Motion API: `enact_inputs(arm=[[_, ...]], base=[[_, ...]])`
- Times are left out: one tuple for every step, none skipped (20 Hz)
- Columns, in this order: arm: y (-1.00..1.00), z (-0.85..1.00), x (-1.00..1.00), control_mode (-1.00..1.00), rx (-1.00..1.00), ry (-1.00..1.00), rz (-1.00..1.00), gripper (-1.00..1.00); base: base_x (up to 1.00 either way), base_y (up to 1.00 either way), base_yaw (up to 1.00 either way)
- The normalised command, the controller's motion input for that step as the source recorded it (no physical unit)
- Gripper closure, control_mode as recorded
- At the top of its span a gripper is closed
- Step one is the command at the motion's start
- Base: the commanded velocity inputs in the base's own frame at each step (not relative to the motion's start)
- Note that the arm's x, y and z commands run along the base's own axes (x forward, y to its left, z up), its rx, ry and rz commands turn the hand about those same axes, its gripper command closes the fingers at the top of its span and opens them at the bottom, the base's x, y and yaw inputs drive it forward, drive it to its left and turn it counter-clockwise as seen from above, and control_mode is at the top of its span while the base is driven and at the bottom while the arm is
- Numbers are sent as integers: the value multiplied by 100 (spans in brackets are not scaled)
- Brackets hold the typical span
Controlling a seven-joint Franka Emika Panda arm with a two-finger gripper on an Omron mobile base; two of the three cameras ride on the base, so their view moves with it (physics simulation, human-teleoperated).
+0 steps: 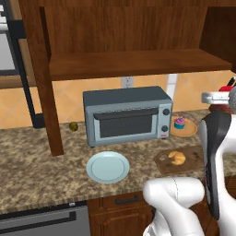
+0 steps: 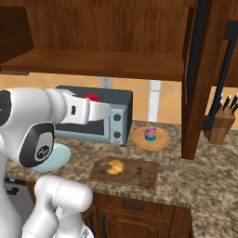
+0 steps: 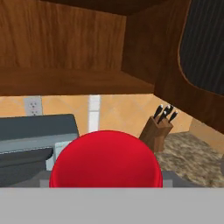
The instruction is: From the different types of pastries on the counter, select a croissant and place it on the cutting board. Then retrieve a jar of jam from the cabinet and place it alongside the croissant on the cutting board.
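The golden-brown croissant (image 1: 176, 158) (image 2: 115, 167) lies on the left part of the dark wooden cutting board (image 1: 196, 162) (image 2: 139, 174) near the counter's (image 1: 37, 161) front edge. My gripper (image 2: 94, 99) hangs in the air above and left of the board, in front of the toaster oven, shut on the jar of jam (image 2: 91, 97) (image 1: 226, 87). The jar's red lid (image 3: 106, 159) hides the fingertips in the hand view. The cabinet shelf (image 1: 133, 62) (image 2: 102, 62) (image 3: 65, 81) is above and behind the hand. The pink cupcake (image 1: 179, 122) (image 2: 150, 134) stands on a tan plate (image 2: 160, 142).
A grey toaster oven (image 1: 126, 115) (image 2: 116, 111) stands at the back. A light-blue plate (image 1: 108, 167) (image 2: 58, 155) lies left of the board. A knife block (image 2: 222, 123) (image 3: 155, 131) stands right of the cabinet post (image 2: 197, 93). A small green fruit (image 1: 73, 126) sits by the left post.
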Motion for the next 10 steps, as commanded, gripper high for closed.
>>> enact_inputs(arm=[[0, -86, -36, -100, 1, -13, 0, 100], [0, -89, -33, -100, 1, -13, 0, 100], [-1, -82, -28, -100, 3, -11, 3, 100], [-13, -69, -23, -100, 5, -7, 5, 100], [-13, -56, -6, -100, 4, -2, 7, 100], [-20, -49, -1, -100, 3, 0, 10, 100], [-17, -40, 0, -100, 1, 0, 11, 100], [-16, -40, 0, -100, 0, 0, 13, 100], [-14, -39, 0, -100, 0, 1, 14, 100], [-11, -46, 0, -100, 0, 3, 16, 100]], base=[[0, 0, 0], [0, 0, 0], [0, 0, 0], [0, 0, 0], [0, 0, 0], [0, 0, 0], [0, 0, 0], [0, 0, 0], [0, 0, 0], [0, 0, 0]])
